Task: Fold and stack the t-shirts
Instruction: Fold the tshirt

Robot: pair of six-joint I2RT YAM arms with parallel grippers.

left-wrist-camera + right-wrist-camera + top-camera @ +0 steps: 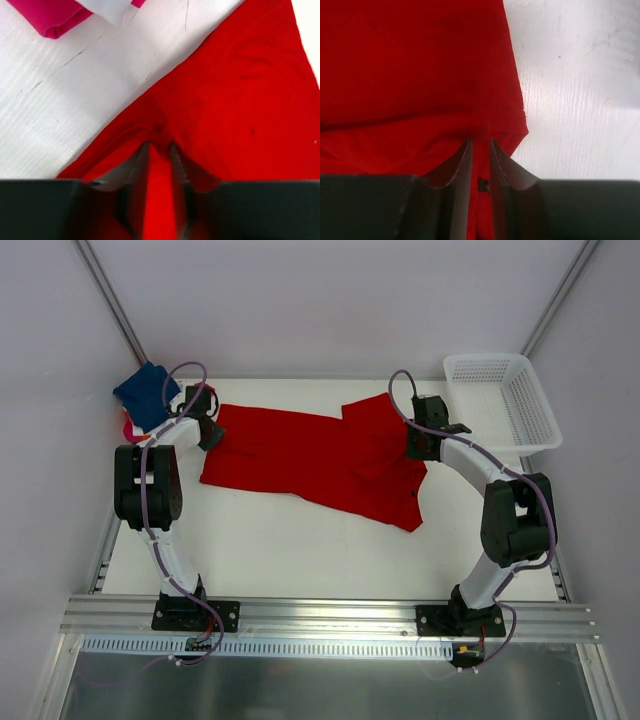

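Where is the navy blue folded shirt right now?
In the top view, the navy blue shirt sits at the far-left corner of the table, just behind the left gripper and left of the spread red shirt.

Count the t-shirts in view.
4. Red shirt spread mid-table; navy shirt at far-left corner; magenta shirt and white shirt stacked by it. More may be hidden underneath.

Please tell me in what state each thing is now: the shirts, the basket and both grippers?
Red shirt: spread out, not yet folded.
Navy shirt: folded, topmost at far left.
Magenta shirt: folded, partly covered.
Basket: upright, empty.
Left gripper: jaws shut on the red shirt.
Right gripper: jaws around the red shirt's edge; grip unclear.
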